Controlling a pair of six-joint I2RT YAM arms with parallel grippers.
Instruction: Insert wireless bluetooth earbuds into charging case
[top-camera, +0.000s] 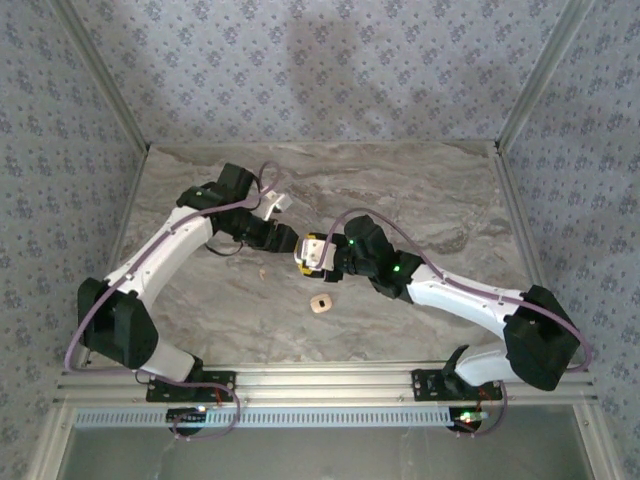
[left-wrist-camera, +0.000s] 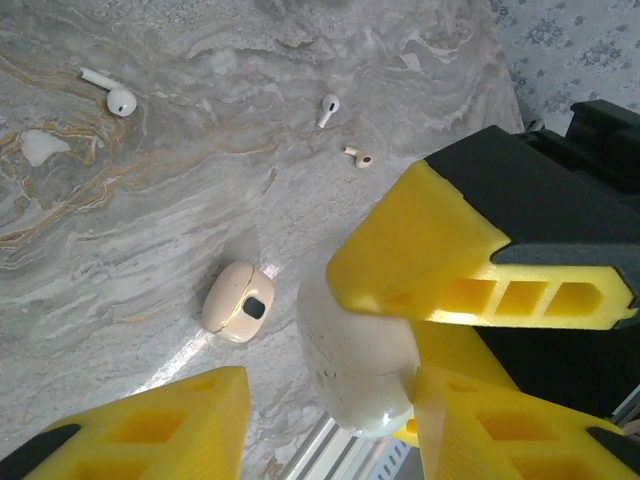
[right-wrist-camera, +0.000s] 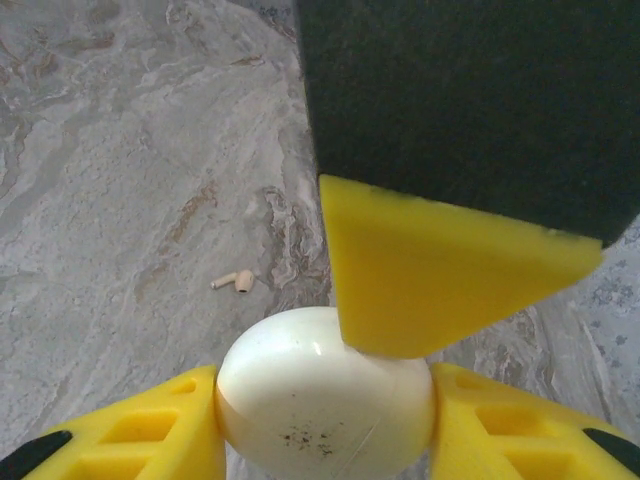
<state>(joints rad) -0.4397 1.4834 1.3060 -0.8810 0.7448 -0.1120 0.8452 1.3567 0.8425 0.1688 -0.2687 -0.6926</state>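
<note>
The round cream-white charging case (right-wrist-camera: 322, 395) is off the table, closed, with my right gripper (right-wrist-camera: 325, 420) shut on its two sides. In the top view the case (top-camera: 304, 260) sits mid-table where both grippers meet. My left gripper (left-wrist-camera: 330, 400) is about half open, its fingers closing. The case (left-wrist-camera: 355, 350) lies against its right-hand finger (left-wrist-camera: 500, 430), and one left finger presses on the case's top in the right wrist view. Two white earbuds (left-wrist-camera: 115, 97) (left-wrist-camera: 328, 108) and a beige earbud (left-wrist-camera: 358, 156) lie loose on the marble. The beige one (right-wrist-camera: 233, 281) lies just beyond the case.
A tan squarish piece with a dark centre spot (left-wrist-camera: 238, 302) lies on the marble table (top-camera: 440, 200), nearer the front edge (top-camera: 321, 303). A small pale fleck (top-camera: 261, 271) lies left of it. The aluminium frame rail (top-camera: 330, 380) runs along the near edge.
</note>
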